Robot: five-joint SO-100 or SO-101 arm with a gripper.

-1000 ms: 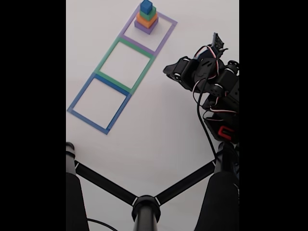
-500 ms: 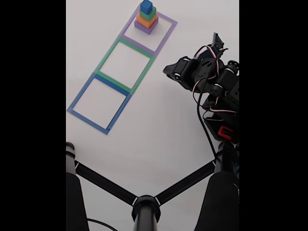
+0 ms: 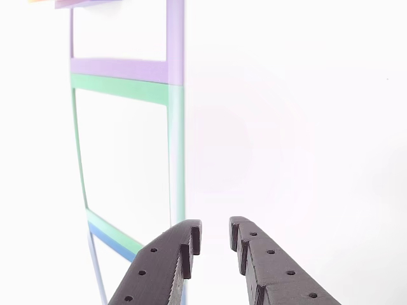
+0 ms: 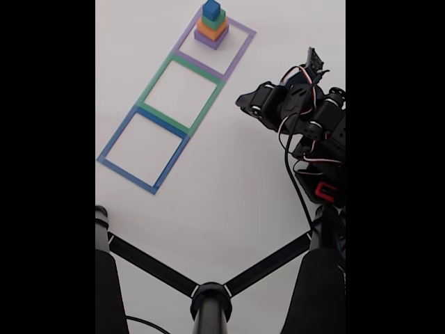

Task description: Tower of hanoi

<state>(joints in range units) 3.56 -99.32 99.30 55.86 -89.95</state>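
White surface: the matte white table [image 4: 229, 181] carries three flat square outlines in a row — purple outline [image 4: 215, 44], green outline [image 4: 182, 94], blue outline [image 4: 144, 149].
Tower: four matte square blocks stacked inside the purple outline at 12 o'clock of the fixed view — large purple block [image 4: 209, 40] at the bottom, orange block [image 4: 212, 29], green block [image 4: 213, 19], small blue block [image 4: 211, 9] on top.
Arm: black, with white and red wires, at 3 o'clock, well apart from the tower.
Tool: the black two-finger tool [image 3: 213, 236] enters the other view at 6 o'clock — fingers close together with a narrow gap, holding nothing, just beside the green outline's edge.
Stand: black tripod legs [image 4: 210, 296] at 6 o'clock.
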